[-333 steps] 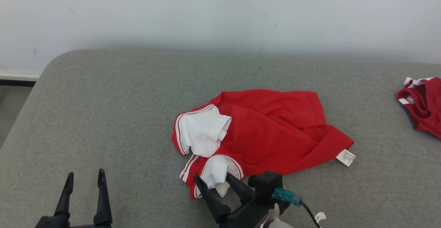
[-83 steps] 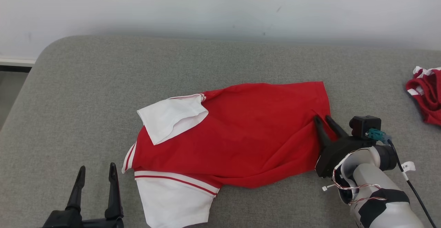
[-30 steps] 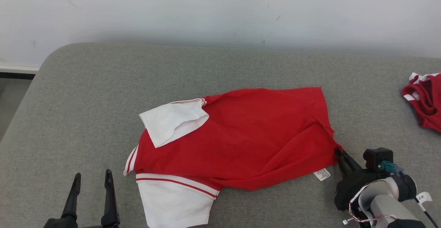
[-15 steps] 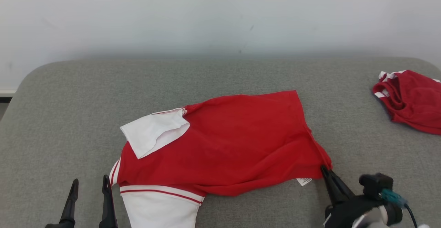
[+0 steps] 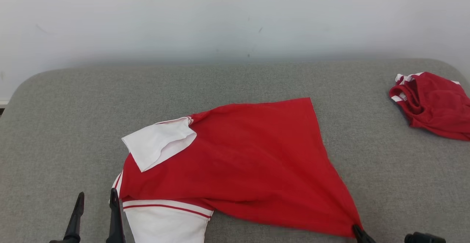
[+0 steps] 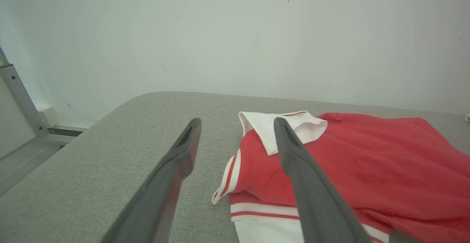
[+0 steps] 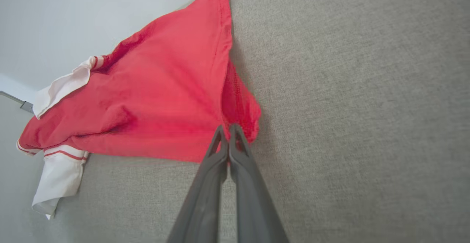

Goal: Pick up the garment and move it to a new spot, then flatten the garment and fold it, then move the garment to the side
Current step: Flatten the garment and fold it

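The right gripper (image 7: 228, 127) has its two long dark fingers pressed flat together, pinching one corner of the red garment (image 7: 154, 100). In the right wrist view the fingers rise from 6 o'clock to the middle. The cloth fans away from their tips toward 10 o'clock, drawn to a taut point. In the head view the right gripper (image 5: 358, 230) just pokes in at 5 o'clock, low over the surface. The garment (image 5: 249, 162) stretches down to it as a long red triangle.

The left gripper (image 5: 97, 196) sits at 7 o'clock in the head view, fingers pointing to 12, spread wide and holding nothing. In the left wrist view the left gripper (image 6: 237, 122) hangs above the surface. One of its fingers crosses in front of the garment (image 6: 367, 155) at its white-trimmed end.

The garment lies across the middle of a grey padded surface (image 5: 73, 125) with rounded corners. A white sleeve (image 5: 158, 144) is folded over the red at 9 o'clock from the garment's centre. A second white sleeve (image 5: 165, 224), edged with a red stripe, runs off at 7 o'clock. A second red garment (image 5: 433, 105) with white trim lies bunched at 2 o'clock, well apart, near the far right corner. A plain pale wall (image 5: 220, 15) stands behind the surface. In the left wrist view a grey metal frame (image 6: 18, 96) stands at 9 o'clock, beside the surface.
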Robot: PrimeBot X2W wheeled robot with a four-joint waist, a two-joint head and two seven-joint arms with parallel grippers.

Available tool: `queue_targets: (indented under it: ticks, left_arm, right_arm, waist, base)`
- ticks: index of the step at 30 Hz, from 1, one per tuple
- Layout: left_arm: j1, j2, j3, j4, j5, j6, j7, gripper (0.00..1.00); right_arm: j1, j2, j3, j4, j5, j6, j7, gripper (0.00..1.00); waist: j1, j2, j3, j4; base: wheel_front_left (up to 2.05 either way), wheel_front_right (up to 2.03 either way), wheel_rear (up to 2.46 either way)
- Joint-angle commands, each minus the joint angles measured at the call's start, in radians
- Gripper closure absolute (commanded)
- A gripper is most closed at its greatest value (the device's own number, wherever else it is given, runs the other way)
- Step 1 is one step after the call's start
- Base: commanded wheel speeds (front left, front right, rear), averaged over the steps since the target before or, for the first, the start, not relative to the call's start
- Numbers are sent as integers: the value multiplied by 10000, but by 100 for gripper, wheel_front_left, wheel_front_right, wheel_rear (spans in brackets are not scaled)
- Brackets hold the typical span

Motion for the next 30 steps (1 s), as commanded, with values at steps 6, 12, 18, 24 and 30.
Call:
queue_targets:
  ticks: [6, 12, 18, 24, 30]
  left_arm:
    - [10, -7, -16, 34, 44, -30, -28, 0]
    - [-72, -6, -57, 72, 46, 1, -28, 0]
    - [-49, -7, -110, 100, 73, 33, -28, 0]
    - [-170, -7, -197, 205, 86, 36, -30, 0]
    - [-293, -7, -280, 294, 50, 36, -28, 0]
  right_arm:
    - [519, 563, -538, -497, -846, -25, 751, 100]
    - [-19, 720, -563, -650, -1113, -25, 918, 100]
    - [-1039, 525, -377, 122, -1134, -25, 927, 100]
    - [-2569, 422, -254, 1823, -838, -26, 533, 100]
    - [-4150, 329, -56, 4179, -724, -26, -221, 100]
  waist:
    - [1, 0, 17, 35]
    - [1, 0, -18, 119]
    - [1, 0, -64, 231]
    - [1, 0, -55, 362]
    - [1, 0, -4, 561]
  base:
    - [0, 0, 0]
    - [0, 0, 0]
    - [0, 0, 0]
    - [0, 0, 0]
    - [0, 0, 0]
